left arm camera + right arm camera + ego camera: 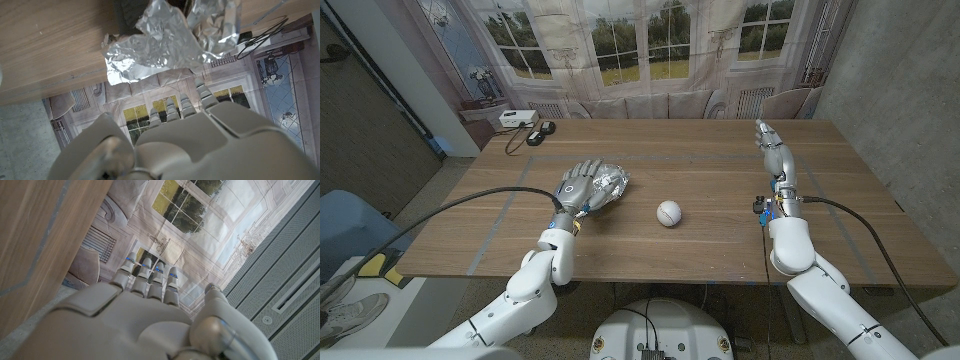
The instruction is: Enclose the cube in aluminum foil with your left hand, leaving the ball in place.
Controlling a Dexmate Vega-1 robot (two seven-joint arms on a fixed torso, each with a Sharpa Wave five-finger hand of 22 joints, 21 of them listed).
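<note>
I am holding my left hand above the crumpled aluminum foil left of the frame's middle on the table; my fingers are not gripping it. The cube is hidden, presumably inside. I should be pressing loose edges down evenly, keeping clear of the ball at center. My right hand, upper right, is holding nothing, fingers straight. No writing is readable.

left hand above foil bundle, ball beside
</note>
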